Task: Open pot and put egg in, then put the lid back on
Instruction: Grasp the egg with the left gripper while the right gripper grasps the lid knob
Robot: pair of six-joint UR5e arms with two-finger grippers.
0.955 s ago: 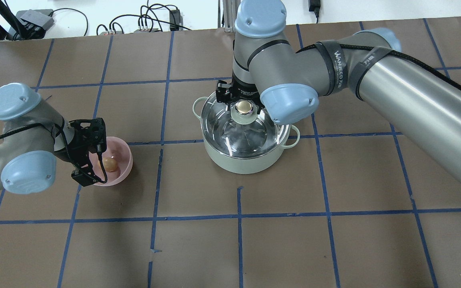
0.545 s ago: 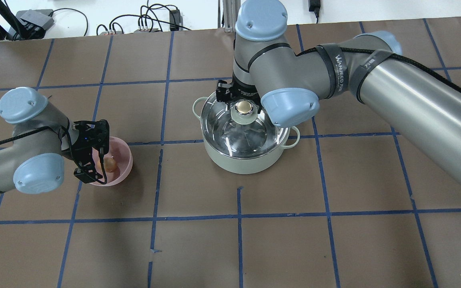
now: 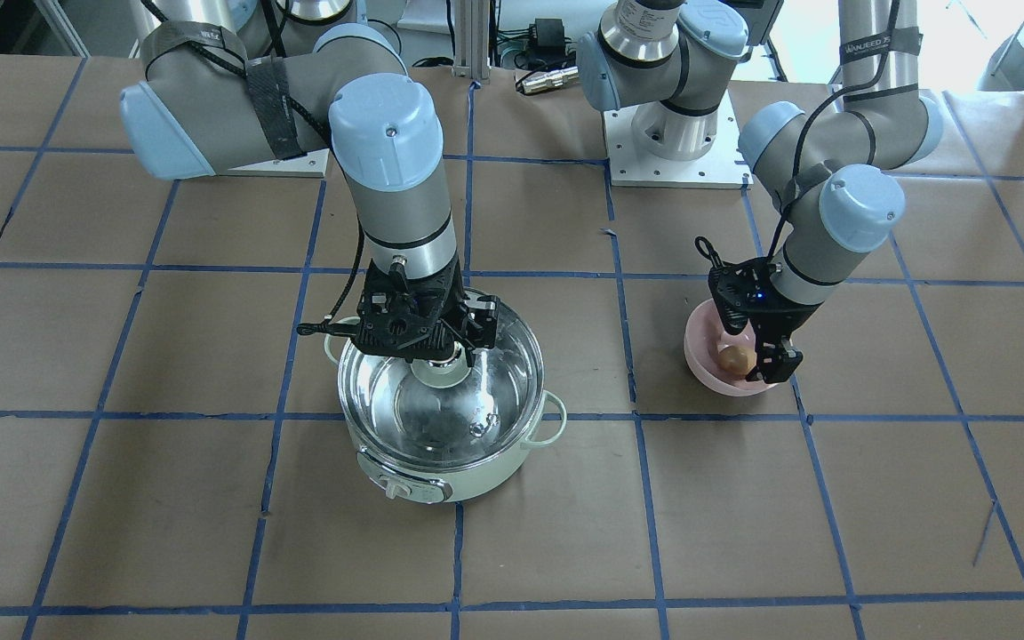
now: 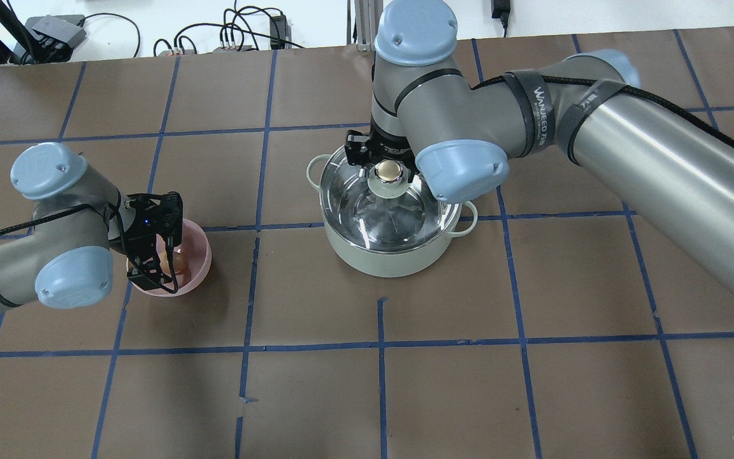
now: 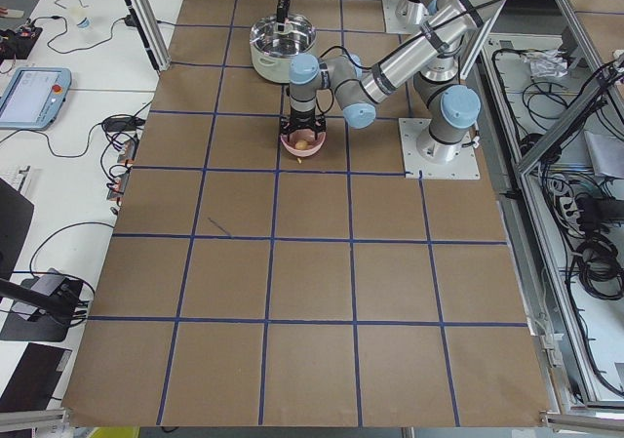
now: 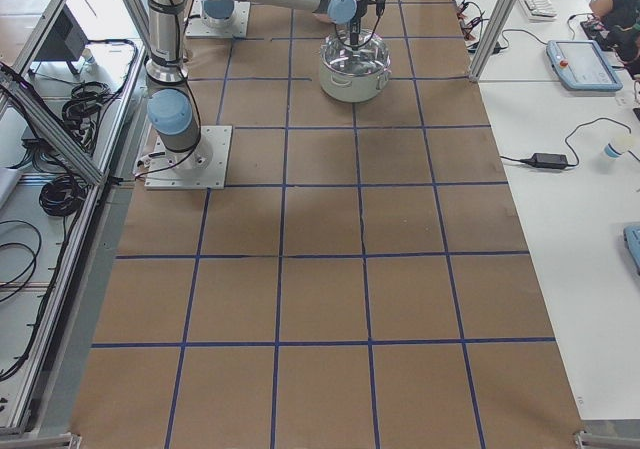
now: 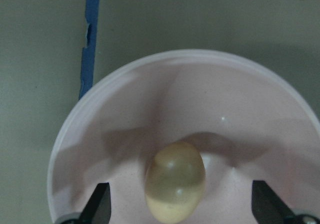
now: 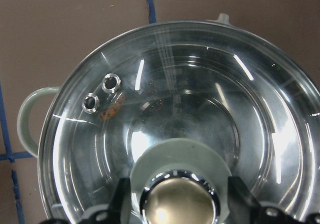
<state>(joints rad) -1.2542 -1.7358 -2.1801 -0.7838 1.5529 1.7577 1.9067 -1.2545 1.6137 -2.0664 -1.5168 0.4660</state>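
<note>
The mint-green pot (image 4: 386,258) stands at mid-table with the glass lid (image 4: 405,217) resting on it. My right gripper (image 8: 179,206) is open and straddles the lid's beige knob (image 4: 389,169), with a small gap on each side of the knob in the right wrist view. The light-brown egg (image 7: 175,181) lies in the pink bowl (image 4: 200,252); the front-facing view shows it too (image 3: 735,358). My left gripper (image 7: 182,211) is open and low inside the bowl, one finger on each side of the egg without touching it.
The brown paper table (image 4: 380,395) is marked by a blue tape grid. The pot's control knob (image 3: 396,486) faces away from the robot. Both arm bases (image 3: 672,142) are bolted on at the robot's side. Cables and boxes (image 4: 55,32) lie beyond the far edge.
My left arm has swung right, carrying the gripper further over the bowl towards the egg. The right gripper has stayed at the lid's knob, and the lid has not moved.
</note>
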